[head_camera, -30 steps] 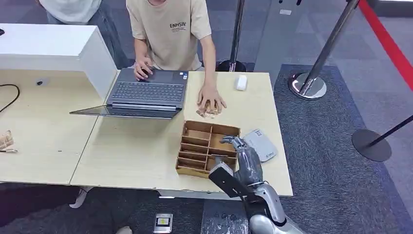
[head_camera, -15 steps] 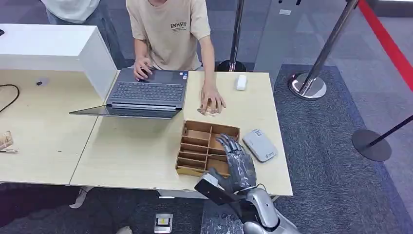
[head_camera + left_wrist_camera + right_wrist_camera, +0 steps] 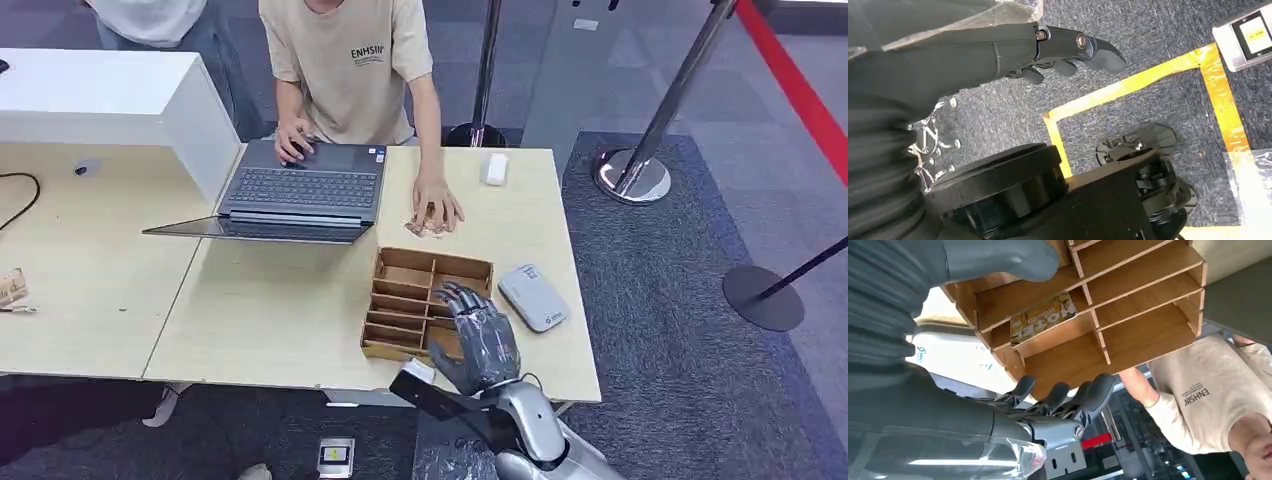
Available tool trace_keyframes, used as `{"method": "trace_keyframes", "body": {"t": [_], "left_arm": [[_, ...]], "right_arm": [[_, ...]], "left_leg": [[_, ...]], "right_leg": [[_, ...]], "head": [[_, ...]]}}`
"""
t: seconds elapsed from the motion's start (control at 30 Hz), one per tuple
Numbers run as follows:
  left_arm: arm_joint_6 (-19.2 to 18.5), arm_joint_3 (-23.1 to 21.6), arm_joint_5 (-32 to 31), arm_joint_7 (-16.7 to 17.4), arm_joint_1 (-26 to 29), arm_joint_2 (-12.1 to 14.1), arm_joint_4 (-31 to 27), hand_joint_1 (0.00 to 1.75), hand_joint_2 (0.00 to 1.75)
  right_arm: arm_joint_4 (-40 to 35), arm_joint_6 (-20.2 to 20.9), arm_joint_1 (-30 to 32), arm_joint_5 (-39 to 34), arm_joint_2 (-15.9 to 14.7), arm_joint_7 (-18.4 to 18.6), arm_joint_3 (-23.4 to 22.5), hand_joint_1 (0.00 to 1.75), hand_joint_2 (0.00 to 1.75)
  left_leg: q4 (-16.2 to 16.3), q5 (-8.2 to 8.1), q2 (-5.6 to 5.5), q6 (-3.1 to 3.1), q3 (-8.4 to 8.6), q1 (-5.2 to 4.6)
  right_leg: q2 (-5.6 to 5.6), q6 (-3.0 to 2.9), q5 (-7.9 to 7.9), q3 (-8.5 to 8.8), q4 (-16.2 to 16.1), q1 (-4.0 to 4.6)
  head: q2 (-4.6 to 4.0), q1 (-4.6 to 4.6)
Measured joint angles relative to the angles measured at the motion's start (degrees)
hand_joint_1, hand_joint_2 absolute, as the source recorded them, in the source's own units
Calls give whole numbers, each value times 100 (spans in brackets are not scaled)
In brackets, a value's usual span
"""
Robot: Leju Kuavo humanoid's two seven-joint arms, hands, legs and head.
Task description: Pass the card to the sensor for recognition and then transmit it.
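Risk first: card [image 3: 1043,318] standing on edge in a narrow slot of the wooden organizer [image 3: 400,300], near the table's front edge toward its right corner. Thin, flat, walled in by dividers, so little room for fingertips; likely to slip out of a pinch or get pushed further in. Could also shove the whole organizer along the table if fingers catch a divider, since nothing seems to anchor it. Sensor [image 3: 533,297], grey pad just beside the organizer on the side nearer the table's right edge, close enough to get knocked on the way over. Person's hand [image 3: 435,207] resting on the table just behind the organizer; worth keeping clear.

Pose: right hand [image 3: 478,335] over the organizer's right-side compartments, palm down, fingers [image 3: 1092,393] spread and lightly curved, thumb apart, holding nothing. Not touching the card as far as can be told from the rt wrist view. Left hand [image 3: 1068,47] hanging low over the carpet, fingers open and extended, nothing in it.
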Motion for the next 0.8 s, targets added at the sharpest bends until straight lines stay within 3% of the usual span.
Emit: {"method": "trace_keyframes", "body": {"t": [0.3,0.73,0.8], "left_arm": [[-9,0,0,2,-18,-7,0,0,175],[-15,0,-4,7,-24,-17,0,0,175],[-15,0,-11,18,-25,-17,0,0,175]], "right_arm": [[159,266,-167,15,-13,9,66,47,175],[350,468,-310,-4,-79,17,96,65,175],[374,492,-313,-35,-92,20,96,73,175]], "left_leg": [[0,1,1,0,1,0],[0,0,0,0,1,0],[0,0,0,0,1,0]], "right_leg": [[0,0,1,1,0,0],[0,1,1,0,0,0],[0,1,1,1,0,0]], "head": [[0,0],[0,0],[0,0]]}}
